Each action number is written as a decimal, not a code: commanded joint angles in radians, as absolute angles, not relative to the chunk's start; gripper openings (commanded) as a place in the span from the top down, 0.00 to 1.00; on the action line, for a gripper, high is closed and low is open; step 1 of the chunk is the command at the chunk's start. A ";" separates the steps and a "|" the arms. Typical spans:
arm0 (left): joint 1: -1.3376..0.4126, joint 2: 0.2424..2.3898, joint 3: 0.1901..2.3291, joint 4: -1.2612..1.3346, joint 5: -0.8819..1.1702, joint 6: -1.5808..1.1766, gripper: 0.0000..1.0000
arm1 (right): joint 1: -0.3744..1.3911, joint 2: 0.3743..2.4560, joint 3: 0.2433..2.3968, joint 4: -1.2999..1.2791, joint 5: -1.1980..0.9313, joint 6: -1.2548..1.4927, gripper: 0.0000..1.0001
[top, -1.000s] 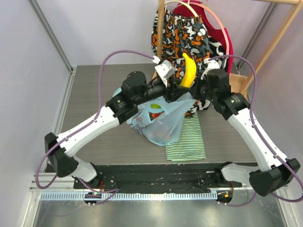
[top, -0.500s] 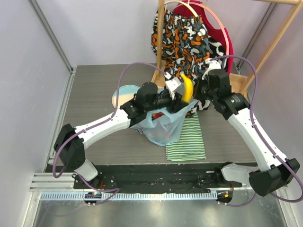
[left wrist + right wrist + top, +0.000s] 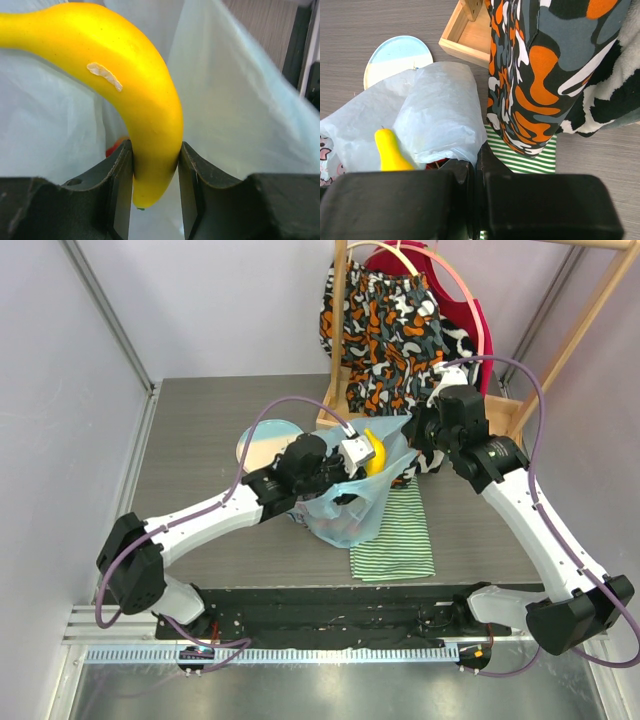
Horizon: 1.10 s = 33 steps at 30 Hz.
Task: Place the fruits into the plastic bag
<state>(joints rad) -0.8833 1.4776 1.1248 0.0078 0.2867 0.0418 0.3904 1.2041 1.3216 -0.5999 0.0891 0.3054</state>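
The yellow banana (image 3: 375, 452) (image 3: 135, 95) hangs tip-down in the mouth of the light-blue plastic bag (image 3: 345, 510), and my left gripper (image 3: 358, 456) (image 3: 155, 150) is shut on its lower end. Thin bag plastic (image 3: 235, 100) surrounds the banana. A bit of red fruit (image 3: 114, 147) shows deeper inside. My right gripper (image 3: 412, 445) (image 3: 476, 155) is shut on the bag's right rim (image 3: 435, 115) and holds it up. From the right wrist view the banana's end (image 3: 390, 152) pokes up out of the bag. Other fruits are hidden.
A pale round plate (image 3: 262, 445) (image 3: 395, 57) lies left of the bag. The green-and-white striped cloth (image 3: 395, 540) (image 3: 530, 152) lies under its right side. A wooden rack (image 3: 340, 340) with a patterned garment (image 3: 390, 320) (image 3: 545, 65) stands close behind.
My left arm has swung forward and brought the banana down from above the bag into its mouth. The right arm has kept still, holding the rim.
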 commanded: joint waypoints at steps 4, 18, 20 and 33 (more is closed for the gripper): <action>-0.908 1.488 1.160 -0.166 0.203 0.136 1.00 | 0.391 1.186 1.385 -0.560 0.127 0.290 0.99; -1.063 1.425 1.172 -0.163 0.109 0.252 1.00 | 0.391 1.204 1.387 -0.561 0.115 0.295 0.99; -1.062 1.449 1.187 -0.189 0.126 0.259 1.00 | 0.391 1.200 1.384 -0.560 0.115 0.299 0.99; -0.965 1.581 1.344 -0.383 0.273 0.227 1.00 | 0.393 1.175 1.373 -0.561 0.110 0.302 0.99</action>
